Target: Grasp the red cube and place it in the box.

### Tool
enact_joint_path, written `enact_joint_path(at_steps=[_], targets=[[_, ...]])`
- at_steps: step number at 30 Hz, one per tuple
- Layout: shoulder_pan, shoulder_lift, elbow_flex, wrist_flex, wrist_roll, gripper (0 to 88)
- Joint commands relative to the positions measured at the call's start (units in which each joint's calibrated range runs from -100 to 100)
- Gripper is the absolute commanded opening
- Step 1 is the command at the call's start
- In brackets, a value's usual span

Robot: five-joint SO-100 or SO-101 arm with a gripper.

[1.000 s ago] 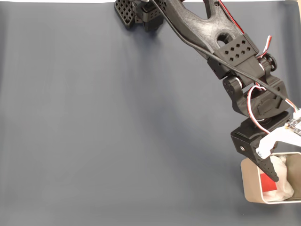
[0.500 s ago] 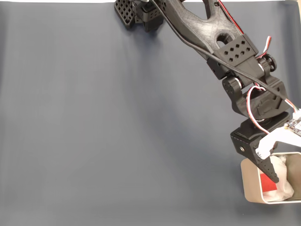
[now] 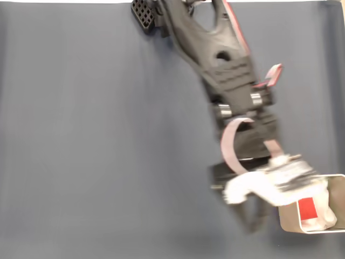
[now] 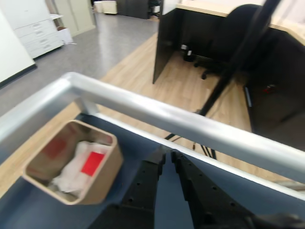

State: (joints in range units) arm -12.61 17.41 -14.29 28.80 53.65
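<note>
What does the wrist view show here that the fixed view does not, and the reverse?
Wrist view alone: the room beyond the table, with a wooden floor, dark desks and a metal rail. Fixed view alone: the arm's upper links and most of the dark tabletop. Both: the red cube lying in the box, and the tool beside it.

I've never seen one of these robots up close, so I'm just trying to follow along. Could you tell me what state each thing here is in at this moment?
red cube: lying inside the box on the white lining, not held.
box: open at the top, upright on the dark mat.
gripper: empty, fingers nearly together, beside the box rather than over it.
arm: blurred, so in motion.
</note>
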Motion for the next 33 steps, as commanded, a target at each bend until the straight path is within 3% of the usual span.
enact_joint_path(at_steps=[1,5,13,21,33], targets=[[7.1,-10.2,4.5,-1.2,-0.6,0.0],[11.3,-24.5,18.7,-0.9,-2.6,0.0],[11.5,-60.4,53.7,0.7,-5.9,0.0],[11.0,-96.0,86.7,10.4,-6.3,0.0],[11.1,-114.3,108.4,31.9,-6.8,0.0]])
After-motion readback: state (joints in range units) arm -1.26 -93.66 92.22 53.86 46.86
